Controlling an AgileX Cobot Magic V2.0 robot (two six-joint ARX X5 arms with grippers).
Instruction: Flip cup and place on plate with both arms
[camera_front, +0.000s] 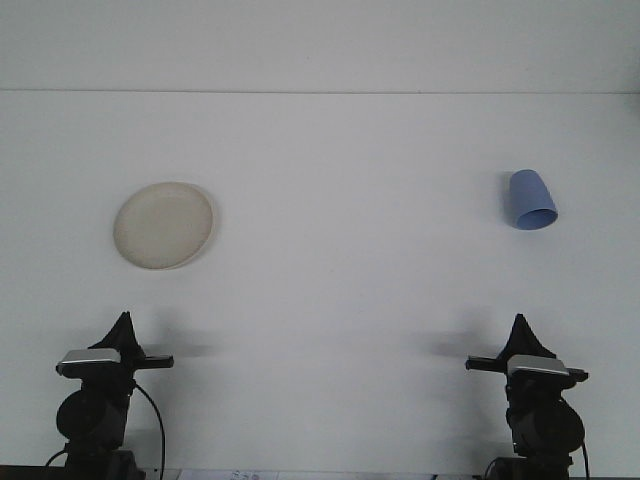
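White surface seen from the front. Blue cup, upper right, apparently lying on its side. Cream plate, upper left, bare and well apart from the cup. Left gripper, lower left, and right gripper, lower right, rest near the bottom edge; whether their fingers are parted cannot be told.

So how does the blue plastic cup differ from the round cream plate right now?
The blue plastic cup is on the table's right side, ahead of the right gripper; the round cream plate is on the left, ahead of the left gripper. The cup lies on its side; the plate lies flat, face up. The plate looks wider. Both rest untouched on the white table.
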